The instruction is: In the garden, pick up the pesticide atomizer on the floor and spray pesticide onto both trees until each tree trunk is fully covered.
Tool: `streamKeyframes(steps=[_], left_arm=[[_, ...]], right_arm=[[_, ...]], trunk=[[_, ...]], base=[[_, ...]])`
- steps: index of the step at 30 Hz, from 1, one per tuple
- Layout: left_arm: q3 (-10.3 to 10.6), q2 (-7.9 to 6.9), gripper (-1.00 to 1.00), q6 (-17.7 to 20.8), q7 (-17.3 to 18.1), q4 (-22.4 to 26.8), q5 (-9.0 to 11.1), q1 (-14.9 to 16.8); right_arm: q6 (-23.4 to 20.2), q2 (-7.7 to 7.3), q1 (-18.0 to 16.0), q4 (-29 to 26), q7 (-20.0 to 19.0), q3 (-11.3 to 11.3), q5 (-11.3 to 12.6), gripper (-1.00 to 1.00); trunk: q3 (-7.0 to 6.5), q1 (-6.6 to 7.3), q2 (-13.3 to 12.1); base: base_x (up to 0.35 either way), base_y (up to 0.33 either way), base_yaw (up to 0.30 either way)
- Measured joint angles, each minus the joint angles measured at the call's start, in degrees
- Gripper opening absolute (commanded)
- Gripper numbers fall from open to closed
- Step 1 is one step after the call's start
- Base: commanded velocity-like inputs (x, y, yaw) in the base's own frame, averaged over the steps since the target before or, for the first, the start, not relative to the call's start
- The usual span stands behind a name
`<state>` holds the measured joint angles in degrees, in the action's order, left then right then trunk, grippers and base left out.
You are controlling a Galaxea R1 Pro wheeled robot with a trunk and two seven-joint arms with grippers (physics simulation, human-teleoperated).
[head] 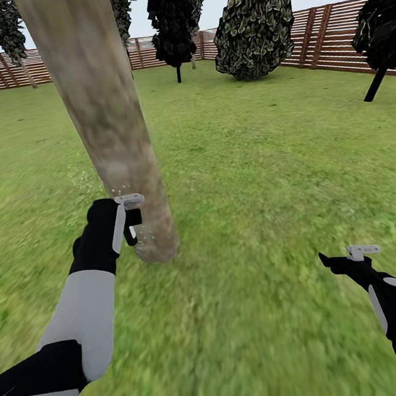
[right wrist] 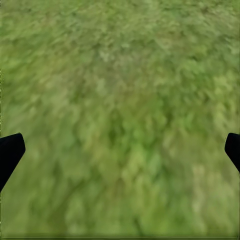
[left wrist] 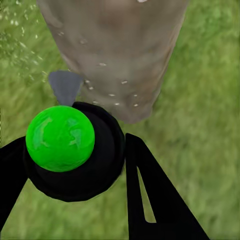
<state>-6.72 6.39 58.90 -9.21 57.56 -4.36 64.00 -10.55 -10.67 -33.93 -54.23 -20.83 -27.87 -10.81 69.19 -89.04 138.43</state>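
Your left gripper point(head: 128, 222) holds the pesticide atomizer point(left wrist: 75, 150) at the tree trunk point(head: 105, 122); sweep the nozzle upward for coverage. Right gripper point(head: 348, 258) hangs wide.

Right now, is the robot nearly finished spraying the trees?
Not nearly. Done: the sprayer is off the grass, held in the left gripper. In hand: it points at the near tree trunk, where a few white specks dot the bottom; most bark looks bare. Left: covering this trunk, then the second tree. The right gripper hangs open over the lawn.
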Motion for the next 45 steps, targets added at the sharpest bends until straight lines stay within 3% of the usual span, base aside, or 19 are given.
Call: streamKeyframes(steps=[5, 11, 14, 17, 20, 24, 30, 36, 39, 41, 45], left_arm=[[1.43, 0.01, -1.0, -0.02, -0.01, 0.0, -2.71, -0.17], [1.4, 0.75, -1.0, 0.11, 0.31, -0.07, -2.32, 0.49], [1.26, 1.58, -1.0, 0.14, 0.41, -0.24, -1.75, 2.8], [0.96, 1.66, -1.0, 0.15, 0.43, -4.12, -1.36, 7.99], [0.69, 1.33, -1.0, 0.16, 0.42, -6.75, -1.39, 9.25], [0.85, 1.25, -1.0, 0.07, 0.4, -7.44, -1.26, 7.71], [0.98, 1.26, -1.0, -1.29, 0.56, -8.0, -1.13, -3.6], [0.92, 1.34, -1.0, -10.6, 0.52, -9.6, -1.14, -10.71], [0.87, 1.27, -1.0, -17.36, -0.03, -15.75, -1.11, -12.04], [0.75, 1.1, -1.0, -24.82, -0.63, -22.55, -1.42, -12.24], [-0.66, 0.84, -1.0, -33.18, -3.73, -28.05, -1.6, -13.92]], right_arm=[[0.0, -0.02, 0.0, 0.0, 0.0, 0.01, 0.0, 1.0], [0.0, -0.02, 0.0, -0.04, 0.0, -0.05, 0.0, 1.0], [0.0, -0.02, 0.0, -0.02, 0.0, -0.07, 0.0, 1.0], [0.0, 0.0, 0.0, 0.0, 0.0, -0.08, 0.0, 1.0], [0.0, 0.0, 0.0, 0.0, 0.07, -0.08, 0.0, 1.0], [0.0, 0.0, 0.0, 0.0, 0.09, -0.01, 0.0, 1.0], [0.0, 0.03, 0.0, 0.1, 0.09, 0.05, 0.0, 1.0], [0.05, 0.03, 0.0, 0.12, 0.05, 0.09, 0.0, 1.0], [0.08, 0.02, 0.0, 0.04, -0.01, 0.09, 0.01, 1.0], [0.09, -0.04, 0.0, -0.1, -0.07, 0.02, 0.06, 1.0], [0.06, -0.06, 0.0, -0.17, -0.11, 0.07, 0.08, 1.0]], trunk=[[0.0, 0.0, 0.0], [0.0, 0.0, 0.0], [-0.01, 0.01, 0.0], [0.0, 0.0, 0.0], [0.0, 0.0, 0.0], [0.0, 0.0, 0.0], [0.01, -0.01, 0.0], [0.01, -0.01, 0.0], [0.01, -0.01, 0.0], [0.01, -0.01, 0.0], [0.01, -0.01, 0.0]], base=[[-0.256, 0.0, 0.0], [-0.024, 0.0, 0.0], [0.0, 0.0, 0.0], [0.0, 0.0, 0.0], [0.0, 0.0, 0.0], [0.0, 0.0, 0.0], [0.0, 0.0, 0.0], [0.0, 0.0, 0.0], [0.0, 0.0, 0.0], [0.0, 0.0, 0.0], [0.0, 0.0, 0.033]])
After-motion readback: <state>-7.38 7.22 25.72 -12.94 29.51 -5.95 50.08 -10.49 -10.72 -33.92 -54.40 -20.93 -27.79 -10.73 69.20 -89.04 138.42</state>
